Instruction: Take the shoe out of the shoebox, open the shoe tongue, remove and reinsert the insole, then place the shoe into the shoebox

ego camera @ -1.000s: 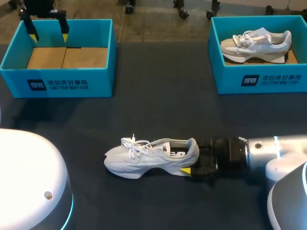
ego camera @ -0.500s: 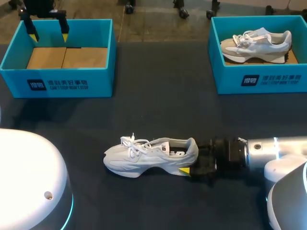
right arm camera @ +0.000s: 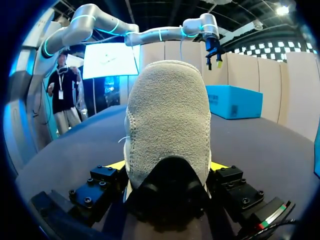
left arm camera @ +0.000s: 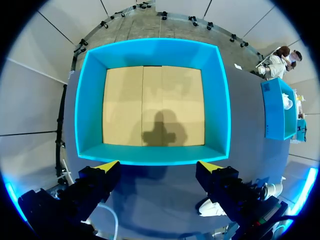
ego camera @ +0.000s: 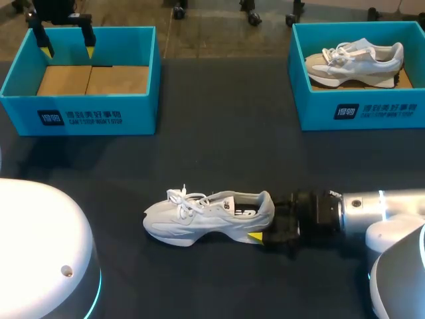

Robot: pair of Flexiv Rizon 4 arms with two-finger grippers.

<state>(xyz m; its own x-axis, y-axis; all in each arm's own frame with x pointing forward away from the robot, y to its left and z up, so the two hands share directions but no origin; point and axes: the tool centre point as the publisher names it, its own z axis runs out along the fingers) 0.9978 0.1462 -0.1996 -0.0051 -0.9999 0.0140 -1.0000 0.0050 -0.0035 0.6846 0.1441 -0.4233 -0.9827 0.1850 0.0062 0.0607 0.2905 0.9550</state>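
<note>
Shoe (ego camera: 209, 216) sits lower centre of frame on table (ego camera: 219, 153), long axis L–R: toe left, heel right. Right tool (ego camera: 268, 219) clamps the heel from both sides, so it's far nearer. Left tool (ego camera: 66, 48), fingers apart, hangs over upper-left shoebox (ego camera: 80, 113), well apart.

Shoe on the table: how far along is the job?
Done: the shoe is out of a box, lying on the table. In hand: the right gripper is clamped on its heel. Left: the laces look tied, so tongue opening, insole out and back in, and boxing appear undone. The left gripper hangs open over the empty shoebox.
</note>
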